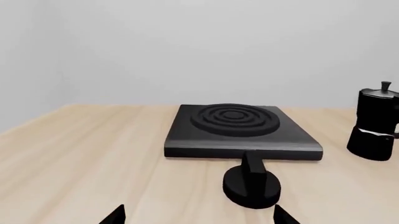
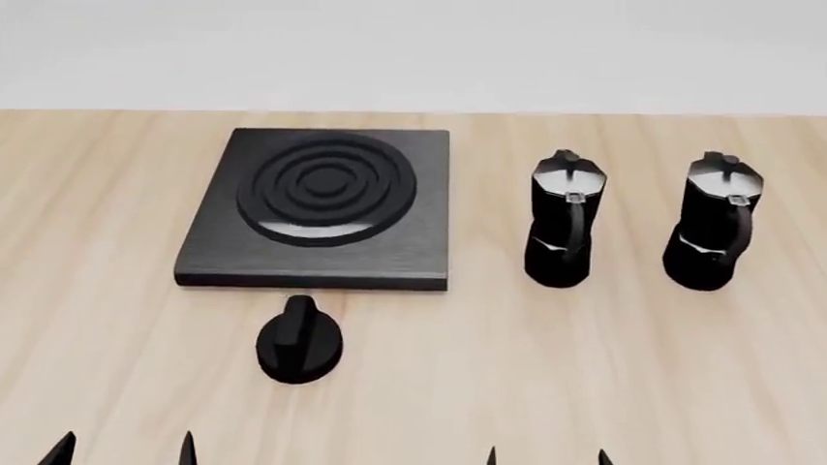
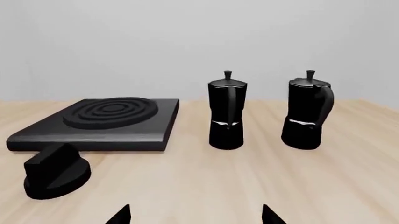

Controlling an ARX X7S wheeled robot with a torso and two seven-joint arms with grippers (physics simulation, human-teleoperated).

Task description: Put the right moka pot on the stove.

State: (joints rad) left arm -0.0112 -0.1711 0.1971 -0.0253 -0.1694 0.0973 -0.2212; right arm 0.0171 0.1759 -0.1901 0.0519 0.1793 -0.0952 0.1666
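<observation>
While both grippers wait low at the near edge with fingers apart, the right pot [image 2: 711,221] stands upright far right of the stove [image 2: 323,208], ahead of the right gripper [image 2: 548,457], the nearer one.

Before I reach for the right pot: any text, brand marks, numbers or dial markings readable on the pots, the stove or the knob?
None. No words, numbers or signs show in any view.
The right moka pot and the left moka pot: plain black, only light glints.
The stove: bare concentric rings, no label.
The knob: no dial marks or pointer scale.
The wooden table: only grain.
</observation>
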